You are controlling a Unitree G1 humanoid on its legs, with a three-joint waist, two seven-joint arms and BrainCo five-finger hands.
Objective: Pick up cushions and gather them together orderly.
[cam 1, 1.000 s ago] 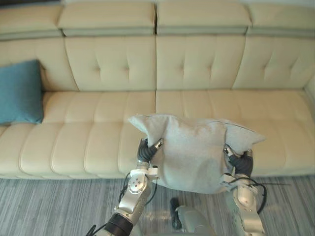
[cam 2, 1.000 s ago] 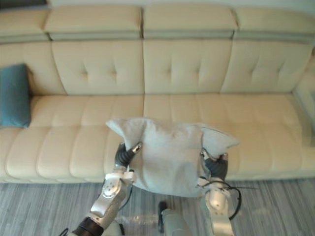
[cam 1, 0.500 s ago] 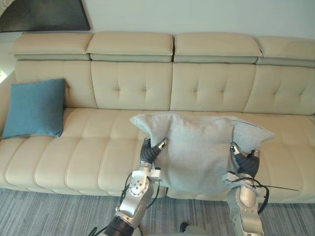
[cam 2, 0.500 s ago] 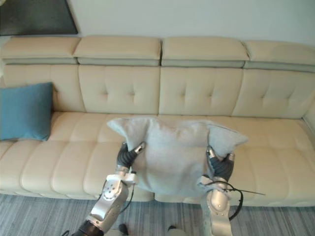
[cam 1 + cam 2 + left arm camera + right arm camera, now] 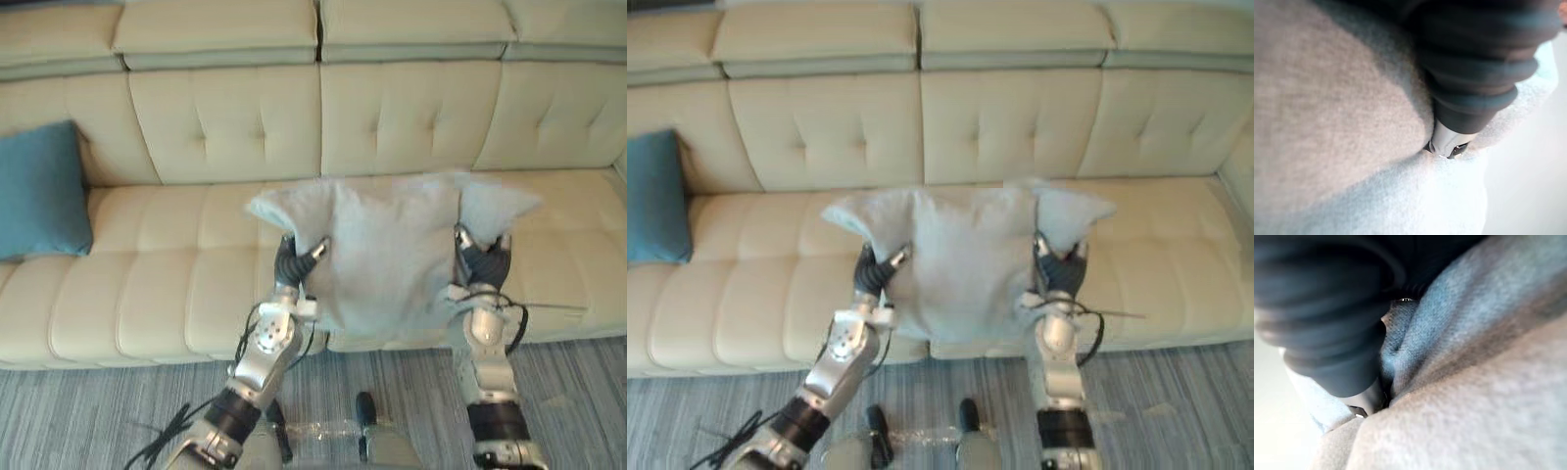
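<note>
From the head cameras, a grey cushion (image 5: 392,250) is held up between the two hands in front of the cream sofa (image 5: 157,284), hanging over the front edge of the seat a little right of the sofa's middle. The left hand (image 5: 294,262) pinches the cushion's left edge, thumb on the front face and fingers tucked behind. The right hand (image 5: 478,262) is curled round the right edge just under the upper corner. A blue cushion (image 5: 39,191) leans against the backrest at the sofa's left end, well apart from the grey one.

In the left wrist view, grey fabric bulges tight against the hand's dark cover, a silver finger sunk into the fold.

In the right wrist view, the cushion is bunched the same way against that hand's cover.
</note>
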